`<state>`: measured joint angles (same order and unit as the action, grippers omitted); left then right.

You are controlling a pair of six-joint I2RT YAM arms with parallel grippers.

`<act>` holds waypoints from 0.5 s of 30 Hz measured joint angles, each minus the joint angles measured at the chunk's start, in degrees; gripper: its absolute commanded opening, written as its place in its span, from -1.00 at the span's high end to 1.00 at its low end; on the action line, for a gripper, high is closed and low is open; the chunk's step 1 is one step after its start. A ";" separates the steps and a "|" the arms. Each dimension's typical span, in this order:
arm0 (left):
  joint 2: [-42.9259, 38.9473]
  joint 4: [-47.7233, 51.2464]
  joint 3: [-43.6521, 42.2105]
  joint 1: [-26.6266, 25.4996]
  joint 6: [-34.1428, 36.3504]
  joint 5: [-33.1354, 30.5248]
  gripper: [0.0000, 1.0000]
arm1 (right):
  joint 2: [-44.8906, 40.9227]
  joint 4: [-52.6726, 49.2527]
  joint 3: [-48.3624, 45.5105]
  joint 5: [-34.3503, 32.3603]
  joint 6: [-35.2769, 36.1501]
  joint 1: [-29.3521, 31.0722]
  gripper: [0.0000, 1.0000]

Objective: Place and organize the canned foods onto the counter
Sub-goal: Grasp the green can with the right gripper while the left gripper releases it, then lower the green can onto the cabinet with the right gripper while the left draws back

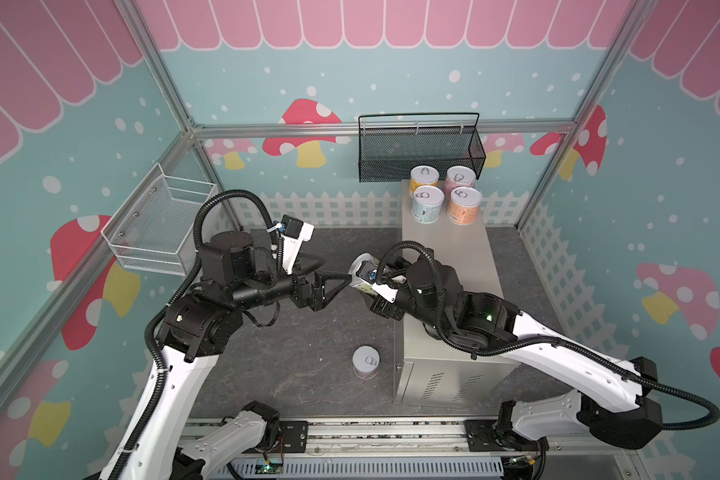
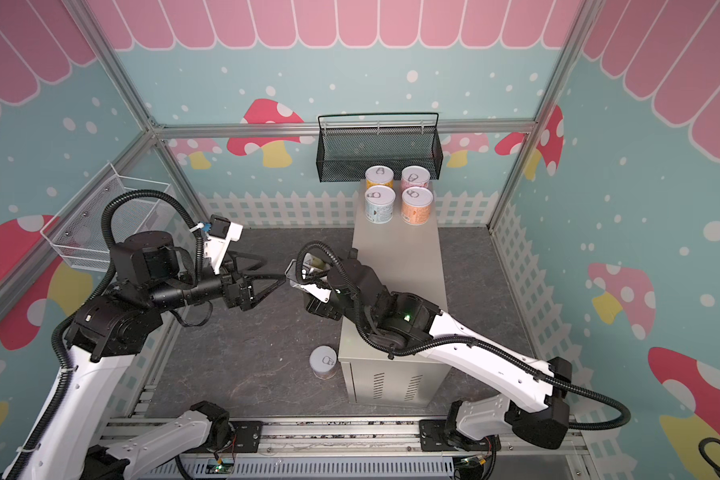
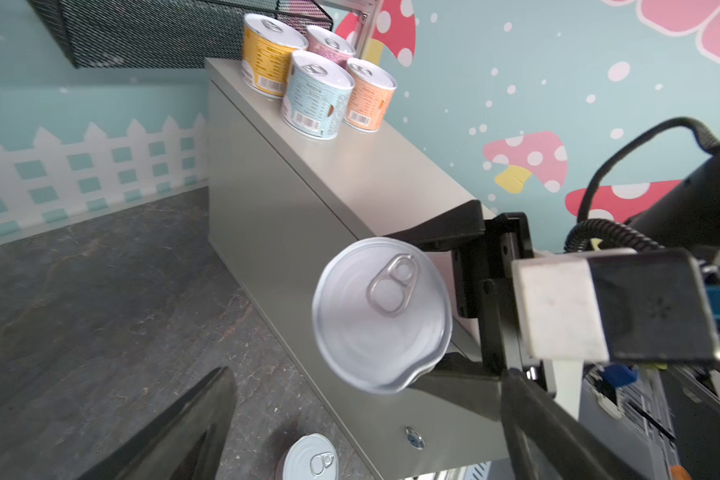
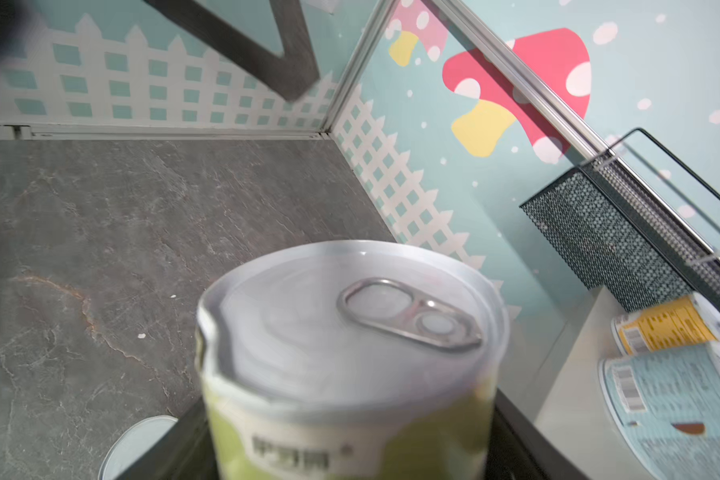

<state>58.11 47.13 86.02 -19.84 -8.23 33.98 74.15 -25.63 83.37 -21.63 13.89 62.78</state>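
Canned foods (image 3: 316, 95) — six counted. Four upright in a two-by-two block at the far end of the counter (image 1: 454, 249): yellow can (image 1: 424, 176) and pink can (image 1: 460, 176) behind, light blue can (image 1: 428, 203) and orange can (image 1: 465, 203) in front. One green can (image 4: 350, 332) in the air beside the counter's left edge, tipped over, lid toward the left arm, clamped between the fingers of the right gripper (image 1: 366, 276). Sixth can (image 1: 366, 361) upright on the dark tabletop (image 1: 292, 365), just beside the counter's vented end. Left gripper (image 1: 336, 271) spread wide, holding nothing, one fingertip close to the green can's lid — contact not clear.
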 measured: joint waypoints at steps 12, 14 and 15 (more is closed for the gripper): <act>1.05 -8.81 -4.13 0.59 -2.80 0.72 -0.98 | -22.84 10.64 -17.59 -10.84 -9.79 -4.20 -0.49; 1.99 -9.99 -4.15 0.55 -3.43 2.47 -0.98 | -26.12 11.15 -20.33 -12.11 -11.10 -4.20 -0.50; 2.58 -10.51 -4.15 0.46 -3.56 3.39 -0.98 | -27.63 11.15 -21.55 -12.68 -11.72 -4.20 -0.50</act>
<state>60.69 36.62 81.87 -19.38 -11.79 37.36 46.52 -14.48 61.82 -34.30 2.17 58.59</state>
